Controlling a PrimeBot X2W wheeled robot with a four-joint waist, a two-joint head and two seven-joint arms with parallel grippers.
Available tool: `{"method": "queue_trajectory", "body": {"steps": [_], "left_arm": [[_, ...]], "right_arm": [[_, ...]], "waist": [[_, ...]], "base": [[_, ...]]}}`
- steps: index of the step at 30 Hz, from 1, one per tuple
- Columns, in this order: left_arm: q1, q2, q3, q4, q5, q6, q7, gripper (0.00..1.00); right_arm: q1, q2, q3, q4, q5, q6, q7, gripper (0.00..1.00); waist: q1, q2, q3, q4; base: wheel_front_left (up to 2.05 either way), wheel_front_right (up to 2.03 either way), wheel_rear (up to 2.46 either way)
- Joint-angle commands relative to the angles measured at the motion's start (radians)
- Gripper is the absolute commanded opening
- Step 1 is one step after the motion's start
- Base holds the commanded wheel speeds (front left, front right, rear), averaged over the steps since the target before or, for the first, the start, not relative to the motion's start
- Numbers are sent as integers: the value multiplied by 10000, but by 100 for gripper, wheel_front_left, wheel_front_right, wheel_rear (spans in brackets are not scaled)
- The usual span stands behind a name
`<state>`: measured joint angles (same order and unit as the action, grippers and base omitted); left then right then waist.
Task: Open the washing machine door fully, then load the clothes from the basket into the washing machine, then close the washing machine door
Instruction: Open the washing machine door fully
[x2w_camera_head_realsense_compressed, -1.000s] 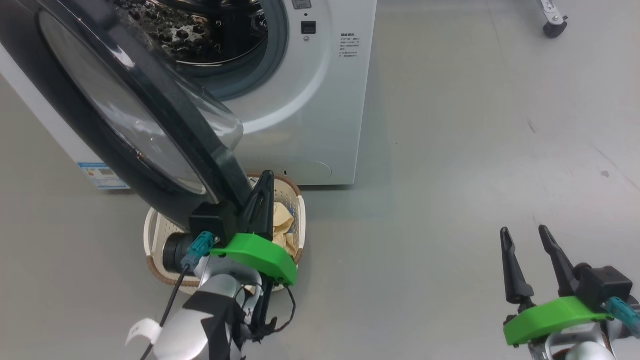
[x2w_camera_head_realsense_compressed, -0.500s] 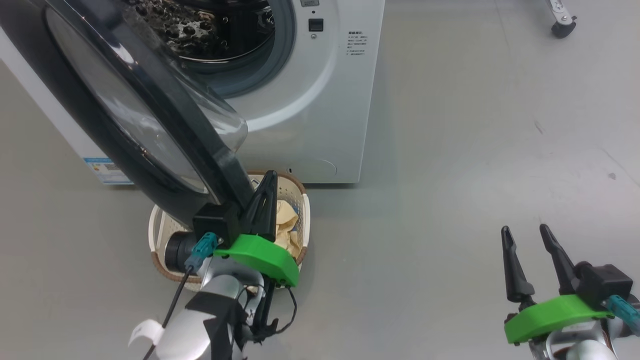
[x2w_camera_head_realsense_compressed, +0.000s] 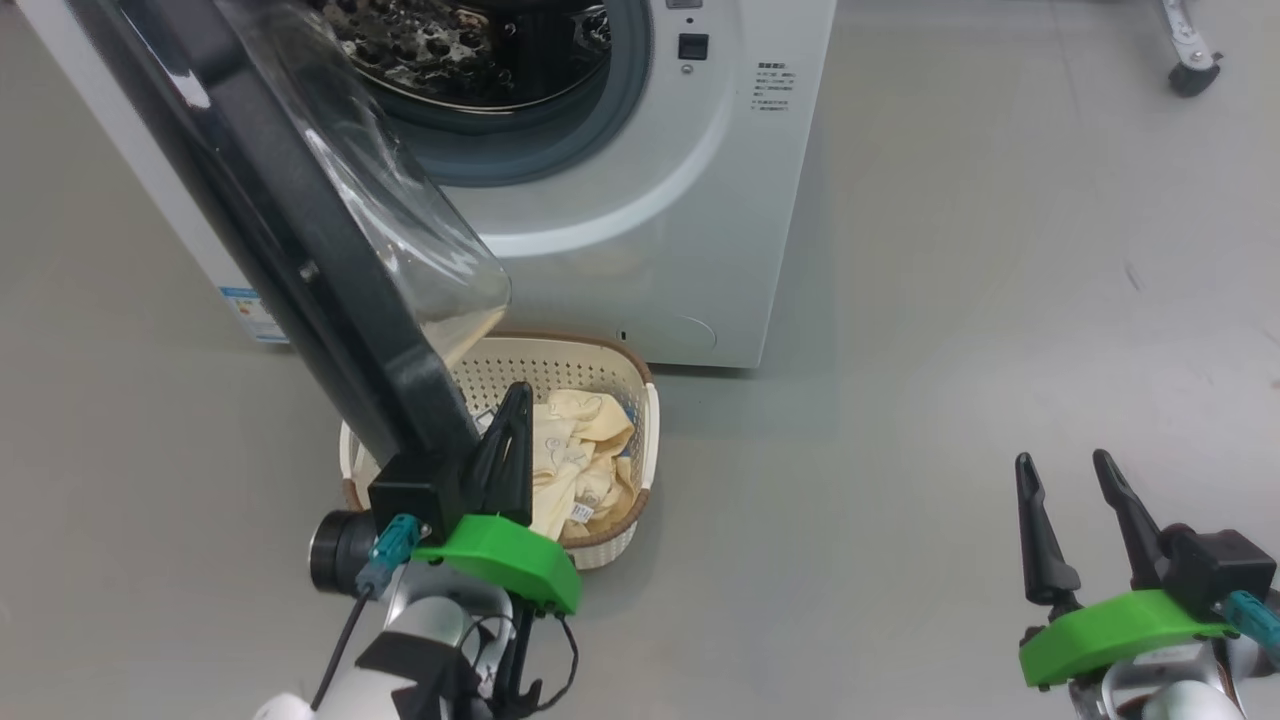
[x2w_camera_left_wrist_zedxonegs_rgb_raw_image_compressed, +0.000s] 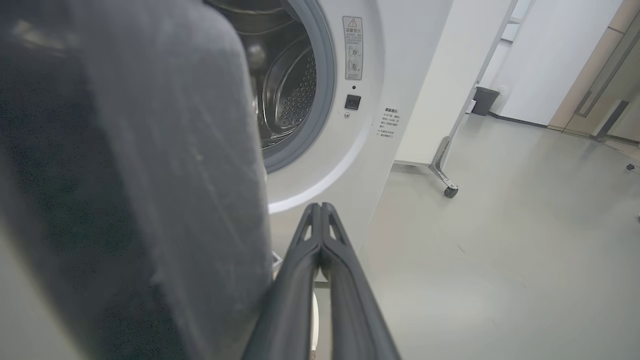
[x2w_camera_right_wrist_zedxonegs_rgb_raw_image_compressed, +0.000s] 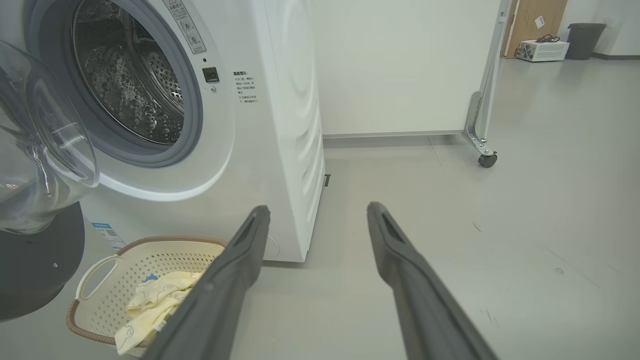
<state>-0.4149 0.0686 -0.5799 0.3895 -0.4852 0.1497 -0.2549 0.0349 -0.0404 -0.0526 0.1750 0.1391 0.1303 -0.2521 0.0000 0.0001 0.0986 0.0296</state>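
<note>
Presently: washing machine, drum empty. Washing machine door ajar, seemingly short of full. Basket on floor below door; clothes inside, none loaded. Left gripper fingers together, empty, beside door rim. Right gripper fingers apart, idle.

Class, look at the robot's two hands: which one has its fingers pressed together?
The left hand, beside the door's lower edge: its two fingers meet in a single point. The right hand's fingers stand well apart over the floor.
</note>
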Motion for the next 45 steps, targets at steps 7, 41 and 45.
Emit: {"method": "queue_trajectory", "body": {"steps": [7,41,45], "left_arm": [[186,631,827,-554,173,438,-67,0],[2608,2668,2971,-3202,-47,2427,302,0],[2659,2823,3333,-3090,-212,2534,271,0]], "right_arm": [[-284,-99,115,-282,-183,4,-31,100],[-464,-99,127,-206,-265,4,169,100],[-509,-99,95,-209,-303,4,180,100]], "waist": [[0,-1,-55,718],[0,-1,-84,1740],[0,-1,-83,1705]], "base": [[0,0,0],[0,0,0],[0,0,0]]}}
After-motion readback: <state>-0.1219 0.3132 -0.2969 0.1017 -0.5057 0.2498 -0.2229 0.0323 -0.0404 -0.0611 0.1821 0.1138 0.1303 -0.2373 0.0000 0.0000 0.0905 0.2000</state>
